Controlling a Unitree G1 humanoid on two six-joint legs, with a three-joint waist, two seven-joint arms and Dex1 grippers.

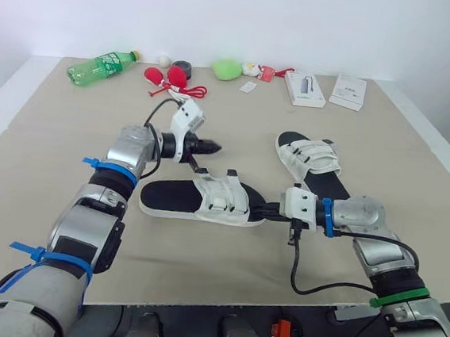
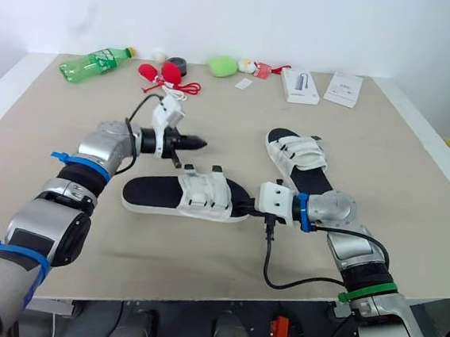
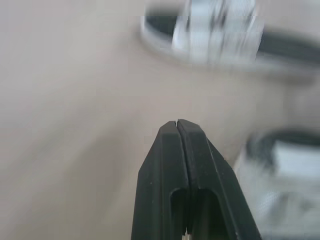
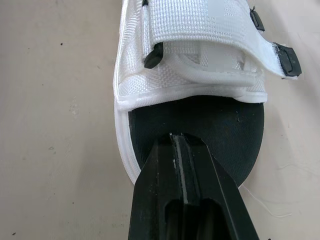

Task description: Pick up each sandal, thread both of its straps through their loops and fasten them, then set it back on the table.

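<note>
The near sandal (image 1: 206, 201) is lying sideways in the middle of the table (image 1: 68, 145), with the other sandal (image 1: 313, 163) resting farther off to the right. The right gripper (image 1: 267, 210), fingers pressed together, is hovering over the black insole at the near sandal's right end. The left gripper (image 1: 211, 146), also pressed together, is hanging just beyond its far edge. Both probably need spreading first, then the right pinching the sole's rim while the left is taking a strap (image 4: 210, 30) tip.
</note>
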